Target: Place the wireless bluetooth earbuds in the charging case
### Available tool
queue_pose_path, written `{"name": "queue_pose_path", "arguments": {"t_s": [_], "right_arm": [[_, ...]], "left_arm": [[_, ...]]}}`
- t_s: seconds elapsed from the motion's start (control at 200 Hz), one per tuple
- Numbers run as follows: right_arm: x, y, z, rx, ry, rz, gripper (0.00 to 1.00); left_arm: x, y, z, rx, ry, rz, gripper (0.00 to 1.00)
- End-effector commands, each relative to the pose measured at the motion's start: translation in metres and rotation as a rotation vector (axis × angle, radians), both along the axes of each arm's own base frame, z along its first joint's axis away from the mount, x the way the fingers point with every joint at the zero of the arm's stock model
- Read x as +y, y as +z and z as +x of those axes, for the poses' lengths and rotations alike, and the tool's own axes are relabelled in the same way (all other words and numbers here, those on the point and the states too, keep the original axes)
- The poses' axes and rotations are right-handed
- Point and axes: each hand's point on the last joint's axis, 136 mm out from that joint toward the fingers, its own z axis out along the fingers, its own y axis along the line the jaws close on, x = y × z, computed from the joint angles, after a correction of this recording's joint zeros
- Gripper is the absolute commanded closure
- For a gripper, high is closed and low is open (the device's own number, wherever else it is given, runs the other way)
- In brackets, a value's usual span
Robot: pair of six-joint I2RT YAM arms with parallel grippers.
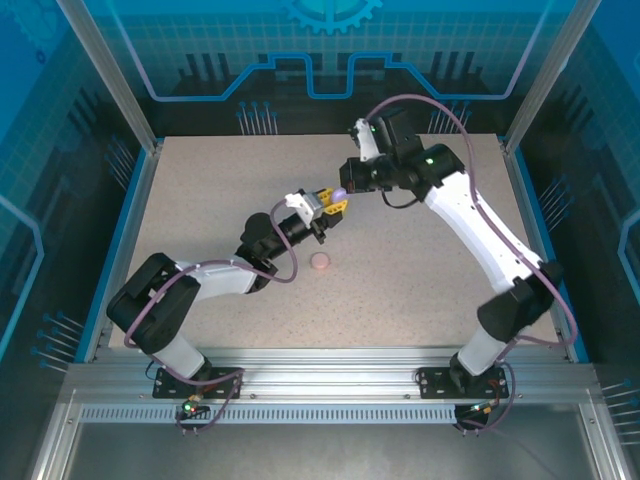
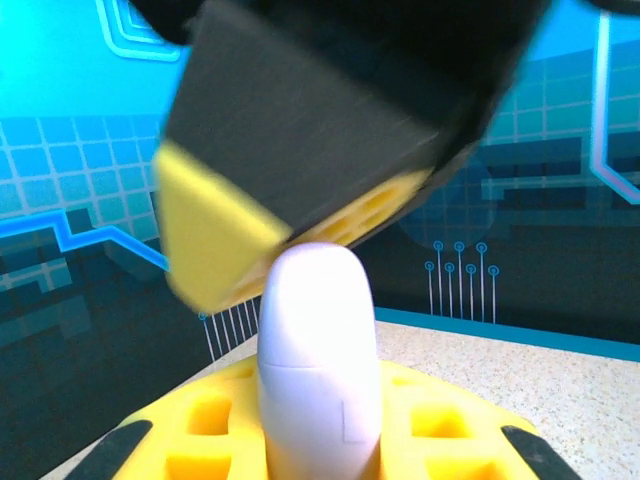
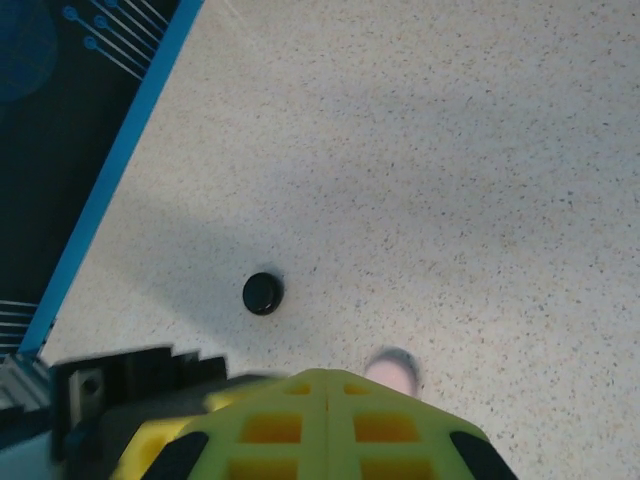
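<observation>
- Two loose cases lie on the speckled beige worktop point(image 1: 200, 200): a round pink case point(image 1: 320, 263) near the middle and a round black case point(image 3: 262, 293).
- Above them, the left fingers point(image 2: 205, 425) clamp a pale lilac rounded charging case point(image 2: 318, 350), held on edge.
- The right fingers point(image 2: 215, 235) are closed, with their yellow tip touching the top of the lilac case.

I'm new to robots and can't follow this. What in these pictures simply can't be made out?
- Top view: the pale purple piece is too small to identify where the left hand and right hand meet.
- Left wrist view: the right hand, blurred close up, is behind that piece's top.
- Right wrist view: a pink blob is blurred, partly behind yellow fingers; the black disc is too small to name.
</observation>
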Motion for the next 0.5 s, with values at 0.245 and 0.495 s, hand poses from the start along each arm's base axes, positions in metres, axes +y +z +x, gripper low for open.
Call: {"name": "queue_pose_path", "arguments": {"t_s": [0.245,0.495], "right_arm": [[-0.083,0.020,-0.009,-0.124,-0.321,0.066,0.72],[-0.104,-0.036,-0.024,-0.052,-0.405,0.046,0.65]], "left_arm": [[0.011,0.004,0.001,0.073,0.028,-0.083,1.00],[0.009,-0.047,0.011,0.417,0.021,-0.113,1.00]]}}
